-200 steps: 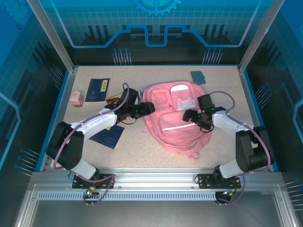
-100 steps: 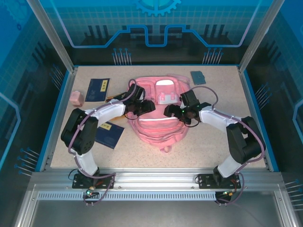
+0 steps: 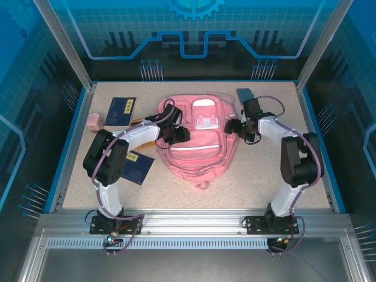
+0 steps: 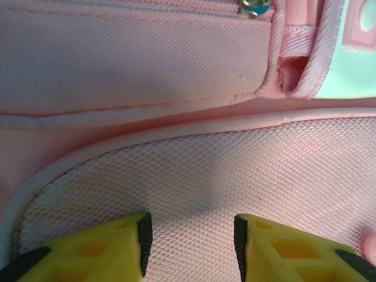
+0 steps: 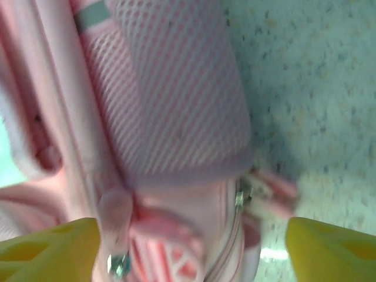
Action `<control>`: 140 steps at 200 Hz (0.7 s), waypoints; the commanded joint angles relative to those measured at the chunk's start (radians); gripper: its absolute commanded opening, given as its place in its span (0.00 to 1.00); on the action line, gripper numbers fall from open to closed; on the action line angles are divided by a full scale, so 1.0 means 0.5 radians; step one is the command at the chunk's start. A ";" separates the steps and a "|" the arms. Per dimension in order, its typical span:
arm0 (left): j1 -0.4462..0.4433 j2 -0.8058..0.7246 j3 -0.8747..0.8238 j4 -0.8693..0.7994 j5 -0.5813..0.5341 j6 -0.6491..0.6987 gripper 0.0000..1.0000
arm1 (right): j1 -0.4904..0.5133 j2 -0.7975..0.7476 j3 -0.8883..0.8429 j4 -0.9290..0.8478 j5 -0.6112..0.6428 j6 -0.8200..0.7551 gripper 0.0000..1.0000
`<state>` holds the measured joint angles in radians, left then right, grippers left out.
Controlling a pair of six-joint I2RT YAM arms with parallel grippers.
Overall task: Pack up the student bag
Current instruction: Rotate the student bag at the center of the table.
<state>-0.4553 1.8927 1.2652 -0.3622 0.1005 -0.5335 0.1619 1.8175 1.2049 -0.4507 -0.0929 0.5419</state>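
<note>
The student bag (image 3: 197, 144), a pink backpack with pale zip trim, lies flat in the middle of the table, its top toward the front. My left gripper (image 3: 180, 134) hovers over the bag's left side. In the left wrist view its yellow fingers (image 4: 189, 244) stand apart over flat pink mesh (image 4: 194, 176), with nothing pinched. My right gripper (image 3: 235, 127) is at the bag's right edge. In the right wrist view its fingers (image 5: 194, 247) are spread wide around a mesh side pocket (image 5: 170, 94) and a zip pull (image 5: 119, 264).
Two dark blue booklets lie left of the bag, one (image 3: 120, 110) at the back and one (image 3: 134, 166) nearer the front. A small pink block (image 3: 95, 122) sits at the far left. A grey-blue flat item (image 3: 244, 95) lies at the back right.
The bag has slid left and turned straighter. The right gripper moved off the bag's front to its right edge and narrowed slightly. The left jaws have also narrowed.
</note>
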 commanded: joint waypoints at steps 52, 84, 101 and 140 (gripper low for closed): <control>0.087 0.290 0.361 -0.210 -0.220 0.269 0.38 | -0.025 0.081 -0.195 0.017 -0.330 -0.043 0.51; 0.148 0.265 0.483 -0.301 -0.271 0.363 0.42 | 0.058 -0.095 -0.402 0.206 -0.571 0.011 0.52; 0.133 0.152 0.504 -0.374 -0.272 0.441 0.52 | 0.049 -0.186 -0.395 0.159 -0.513 0.006 0.56; -0.025 -0.123 0.449 -0.543 -0.373 0.571 0.67 | -0.007 -0.494 -0.379 -0.022 -0.184 -0.096 0.78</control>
<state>-0.4057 1.9518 1.4895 -0.5476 -0.0311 -0.3202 0.1730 1.6844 1.0195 -0.3859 -0.2695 0.5335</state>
